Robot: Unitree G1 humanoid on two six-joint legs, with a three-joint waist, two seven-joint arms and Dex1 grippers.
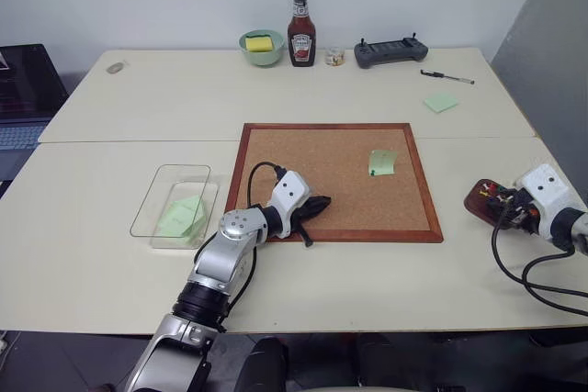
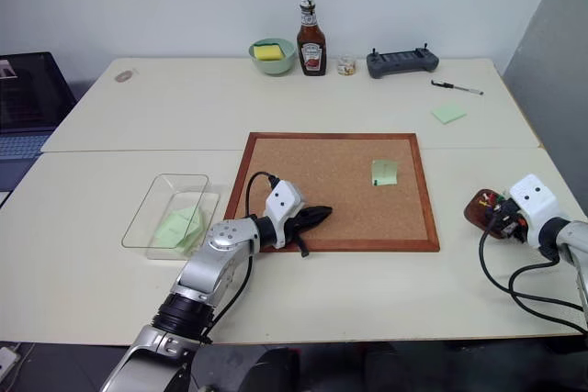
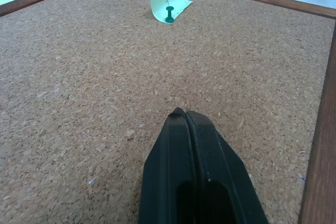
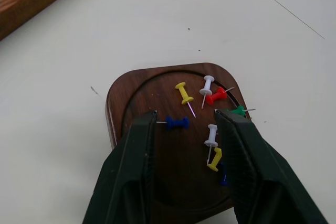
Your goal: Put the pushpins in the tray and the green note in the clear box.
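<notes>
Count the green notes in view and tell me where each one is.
At least 4: at least two green notes lying in the clear box, one pinned on the corkboard, one lying loose on the table beyond the board.

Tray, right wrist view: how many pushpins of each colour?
Yellow pushpins: 2
White pushpins: 2
Red pushpin: 1
Green pushpin: 1
Blue pushpin: 1
Total: 7 clearly seen; one more dark blue bit is partly hidden.
</notes>
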